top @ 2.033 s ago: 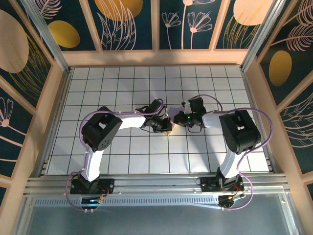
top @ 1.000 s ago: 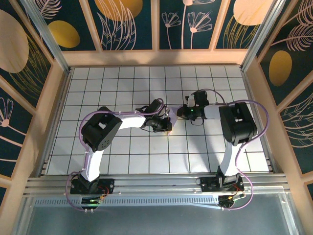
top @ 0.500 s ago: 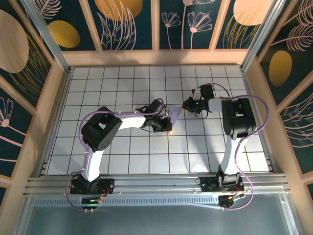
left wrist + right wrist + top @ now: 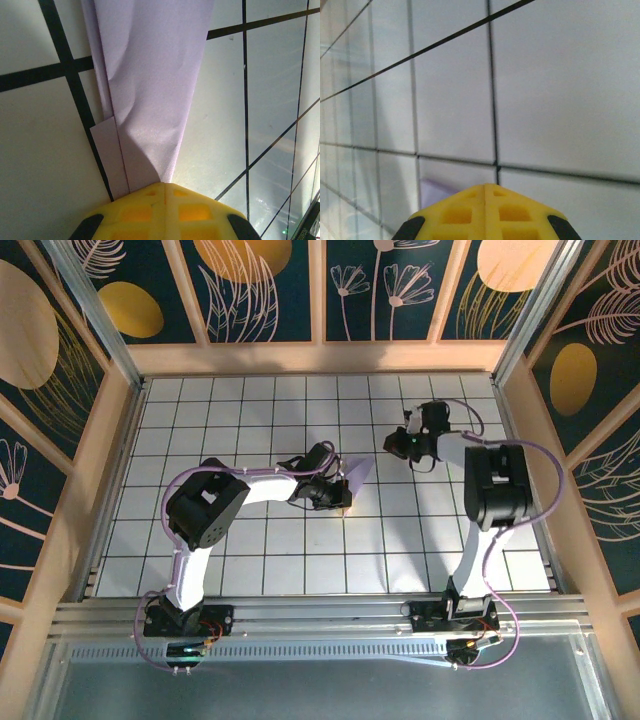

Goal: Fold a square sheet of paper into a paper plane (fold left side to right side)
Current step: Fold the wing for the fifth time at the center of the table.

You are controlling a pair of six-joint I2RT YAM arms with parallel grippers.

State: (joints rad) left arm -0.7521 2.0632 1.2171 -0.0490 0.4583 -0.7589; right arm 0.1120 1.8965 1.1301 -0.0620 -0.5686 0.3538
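Lavender against white tiles in the top external view: the paper plane (image 4: 357, 470) lies near the middle of the gridded counter (image 4: 250, 560), a slim pointed wedge angled up and to the right. The left fingers (image 4: 338, 498) reach in from the bent left arm and meet its near end. Over on the other side, the right fingers (image 4: 395, 445) hang near the paper but clear of it, pointing back toward the centre. Now the left wrist view: the paper plane (image 4: 150, 90) runs up and away from the yellow left fingers (image 4: 137, 212), widening as it goes, with a folded layer stepping out along its left edge and a soft dent in the top sheet. Those fingers are pressed together, pressing down on the narrow end. Right wrist view: the right fingers (image 4: 457, 215) are pressed together too, nothing between them, bare tiles ahead, and a small corner of the paper plane (image 4: 436, 189) peeks out just left of the tips.
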